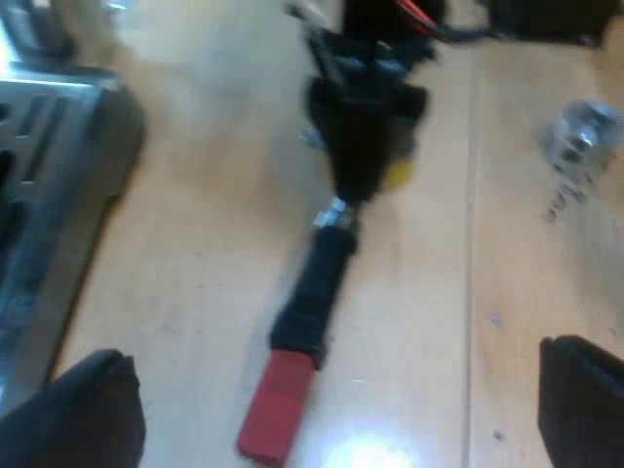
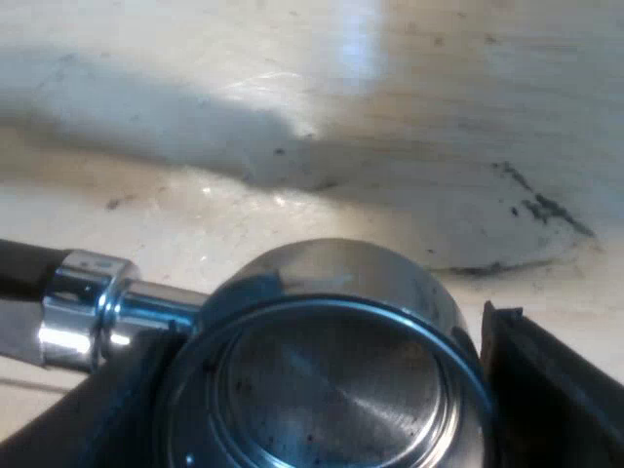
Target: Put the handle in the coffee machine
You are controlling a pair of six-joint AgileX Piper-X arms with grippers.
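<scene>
The metal holder sits between my right gripper's black fingers, which are shut on its round basket. Its chrome neck leads off to the dark handle. From the left wrist view, the dark handle with its red end points away from the right gripper, low over the wooden table. My left gripper is open, its fingers wide apart on either side of the red end and not touching it.
The espresso machine's metal front and drip tray stand close beside my left gripper. A measuring glass rests on the table beyond the holder. The light tabletop under the basket carries dark scuff marks.
</scene>
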